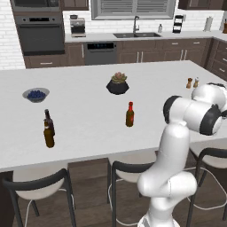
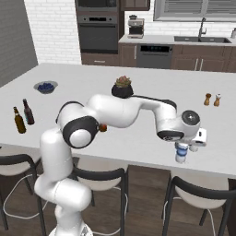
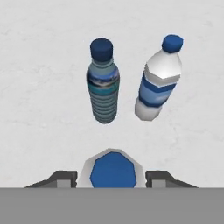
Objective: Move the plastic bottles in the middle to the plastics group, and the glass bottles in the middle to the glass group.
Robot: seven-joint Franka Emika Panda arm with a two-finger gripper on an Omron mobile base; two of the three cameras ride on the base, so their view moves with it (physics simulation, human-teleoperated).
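A white counter (image 1: 88, 111) is seen in a brick-walled kitchen. Near its front edge, a blue-capped bottle (image 3: 113, 169) is pinched between the jaws, beside two plastic bottles (image 3: 103, 85).

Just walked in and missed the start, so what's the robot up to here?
It is sorting bottles on a white kitchen island. The gripper is over the right end of the counter, its fingers either side of a blue-capped plastic bottle. Two more plastic bottles, a teal bottle and a white-labelled bottle, stand just beyond it. A red-capped brown bottle waits mid-counter, and two dark-topped brown bottles stand at the left end.
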